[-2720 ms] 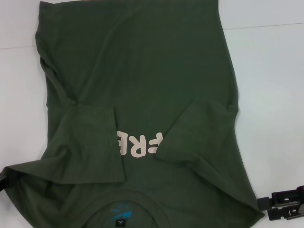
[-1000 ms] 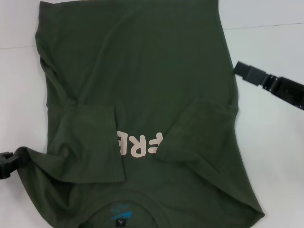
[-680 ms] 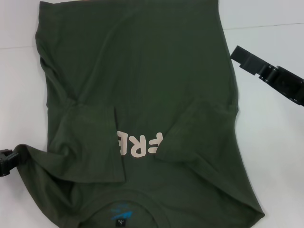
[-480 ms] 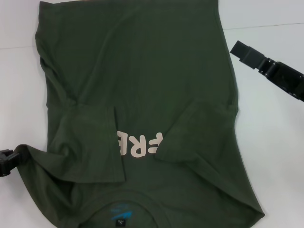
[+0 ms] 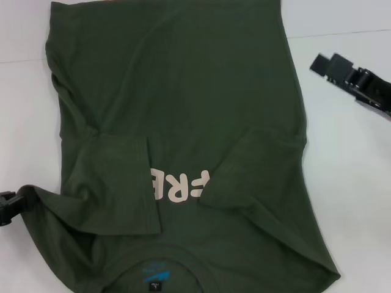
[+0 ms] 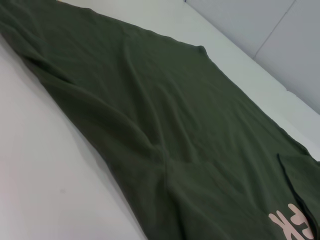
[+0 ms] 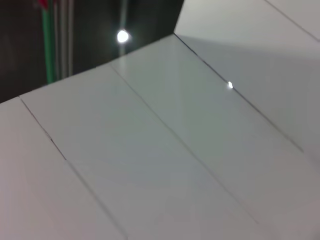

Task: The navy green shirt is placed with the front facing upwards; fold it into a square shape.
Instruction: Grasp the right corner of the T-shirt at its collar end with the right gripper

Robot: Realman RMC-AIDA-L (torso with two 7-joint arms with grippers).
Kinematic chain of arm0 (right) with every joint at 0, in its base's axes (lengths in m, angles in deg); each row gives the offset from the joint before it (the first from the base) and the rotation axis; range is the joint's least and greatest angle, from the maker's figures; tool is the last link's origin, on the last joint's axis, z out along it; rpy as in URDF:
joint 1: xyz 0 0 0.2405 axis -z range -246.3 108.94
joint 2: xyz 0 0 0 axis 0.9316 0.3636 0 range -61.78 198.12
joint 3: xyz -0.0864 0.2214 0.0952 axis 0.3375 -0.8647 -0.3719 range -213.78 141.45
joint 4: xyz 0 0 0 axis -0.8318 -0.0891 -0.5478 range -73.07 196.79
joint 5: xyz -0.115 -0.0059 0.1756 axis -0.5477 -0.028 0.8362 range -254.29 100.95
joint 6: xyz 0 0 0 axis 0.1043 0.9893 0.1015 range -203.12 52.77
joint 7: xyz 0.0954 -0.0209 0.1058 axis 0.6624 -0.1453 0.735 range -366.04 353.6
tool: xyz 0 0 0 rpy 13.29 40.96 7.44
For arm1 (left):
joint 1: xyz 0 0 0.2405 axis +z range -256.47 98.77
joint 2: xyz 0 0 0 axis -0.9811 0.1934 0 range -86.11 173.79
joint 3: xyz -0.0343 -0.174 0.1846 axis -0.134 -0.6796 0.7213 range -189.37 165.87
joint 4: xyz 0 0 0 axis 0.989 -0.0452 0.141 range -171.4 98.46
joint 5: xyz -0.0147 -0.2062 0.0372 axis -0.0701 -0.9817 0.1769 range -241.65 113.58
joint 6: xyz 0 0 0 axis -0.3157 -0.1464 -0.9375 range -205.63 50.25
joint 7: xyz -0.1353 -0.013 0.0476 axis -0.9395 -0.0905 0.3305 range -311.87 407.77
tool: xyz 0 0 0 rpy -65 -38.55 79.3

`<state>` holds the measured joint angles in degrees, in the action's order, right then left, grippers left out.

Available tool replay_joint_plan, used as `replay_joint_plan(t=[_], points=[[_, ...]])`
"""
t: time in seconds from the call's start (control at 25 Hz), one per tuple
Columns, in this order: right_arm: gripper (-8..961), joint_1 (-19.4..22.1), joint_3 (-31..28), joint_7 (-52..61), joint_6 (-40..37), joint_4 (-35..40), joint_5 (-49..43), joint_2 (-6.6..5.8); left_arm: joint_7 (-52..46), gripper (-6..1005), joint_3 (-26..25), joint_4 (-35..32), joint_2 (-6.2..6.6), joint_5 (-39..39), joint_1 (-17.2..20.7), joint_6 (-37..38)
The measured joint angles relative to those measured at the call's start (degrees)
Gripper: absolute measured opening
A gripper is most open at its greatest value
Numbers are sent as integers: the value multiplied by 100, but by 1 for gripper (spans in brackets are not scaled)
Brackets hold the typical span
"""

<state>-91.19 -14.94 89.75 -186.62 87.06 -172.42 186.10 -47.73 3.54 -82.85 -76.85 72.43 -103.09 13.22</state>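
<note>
The navy green shirt [image 5: 183,110] lies front up on the white table, collar and blue neck label [image 5: 153,274] nearest me. Both sleeves are folded in over the chest and cover part of the pale pink lettering [image 5: 174,185]. My left gripper [image 5: 8,207] sits at the table's left edge, shut on the shirt's shoulder corner, which is drawn into a point toward it. My right gripper [image 5: 325,66] hovers at the upper right, off the cloth, fingers slightly apart and holding nothing. The left wrist view shows the shirt [image 6: 165,125] and its lettering [image 6: 294,225].
The white table [image 5: 354,183] is bare to the right of the shirt, with a seam line [image 5: 342,33] across its far side. The right wrist view shows only white panels [image 7: 175,150] and a dark background with a light spot [image 7: 122,36].
My right gripper left the shirt's near right corner, rose beside the right edge, then drifted right and away. The left gripper pulled its shoulder corner slightly inward and now holds still.
</note>
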Motion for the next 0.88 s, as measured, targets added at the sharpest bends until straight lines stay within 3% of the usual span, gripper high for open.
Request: replay_joint_plan(t=[0.16, 0.32, 0.48, 0.76, 0.88], points=[[930, 96, 172, 1190, -194, 526, -290, -153, -3, 49, 1, -20, 18, 0, -8, 59], [924, 361, 373, 2361, -207, 1357, -520, -161, -4, 49, -6, -59, 19, -10, 11, 76], [925, 514, 409, 3443, -207, 2199, -1330, -163, -16, 48, -9, -69, 13, -24, 33, 110], [925, 570, 616, 4493, -235, 2540, -2328, -414, -19, 48, 4, -74, 11, -31, 27, 146], [925, 574, 927, 4827, -243, 2797, -2584, -435, -21, 48, 6, -74, 14, -33, 5, 154]])
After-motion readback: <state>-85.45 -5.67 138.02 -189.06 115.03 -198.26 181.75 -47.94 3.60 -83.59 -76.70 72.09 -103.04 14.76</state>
